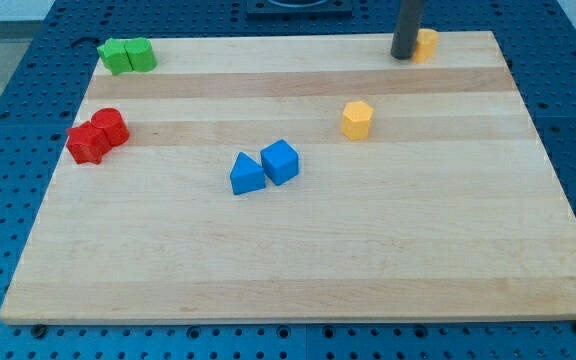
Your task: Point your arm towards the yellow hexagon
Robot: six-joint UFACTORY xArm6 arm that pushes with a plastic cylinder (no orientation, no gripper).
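Observation:
The yellow hexagon (pixel 357 119) stands on the wooden board (pixel 298 250), right of the middle. My tip (pixel 403 56) rests at the board's top edge, up and to the right of the hexagon and well apart from it. A second yellow block (pixel 427 44) sits just right of the tip, partly hidden by the rod and touching or nearly touching it; its shape is unclear.
A blue triangle (pixel 247 174) and a blue cube (pixel 280 161) sit together near the middle. Two red blocks (pixel 97 136) sit at the left edge. Two green blocks (pixel 127 55) sit at the top left corner. Blue pegboard surrounds the board.

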